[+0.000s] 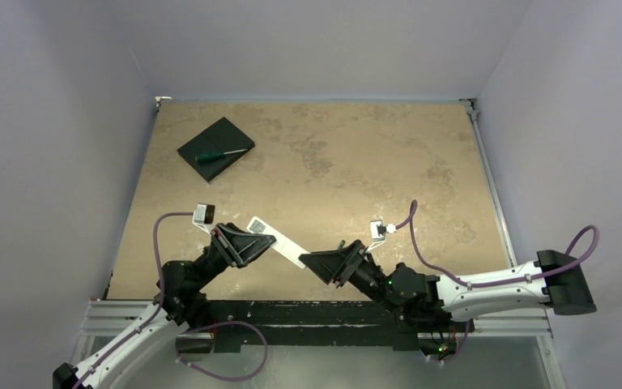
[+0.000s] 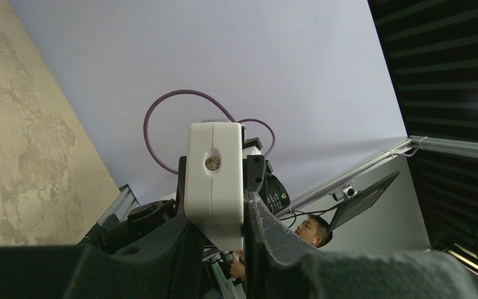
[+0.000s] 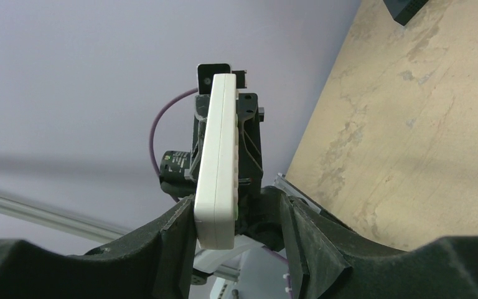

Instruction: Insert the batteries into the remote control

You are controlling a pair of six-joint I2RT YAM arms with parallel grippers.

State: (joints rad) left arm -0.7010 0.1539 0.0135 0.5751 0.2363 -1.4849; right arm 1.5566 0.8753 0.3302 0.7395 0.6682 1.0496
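While the left end effector (image 2: 218, 233) clamps the remote control (image 1: 287, 250), the right end effector (image 3: 233, 208) straddles its free end, unclenched; a black pad (image 1: 210, 139) bearing a screwdriver (image 1: 220, 154) lies well apart.

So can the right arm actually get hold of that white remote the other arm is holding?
Probably yes: the free end of the remote control sits inside the open right gripper, nothing in between; the left gripper clamps the other end.
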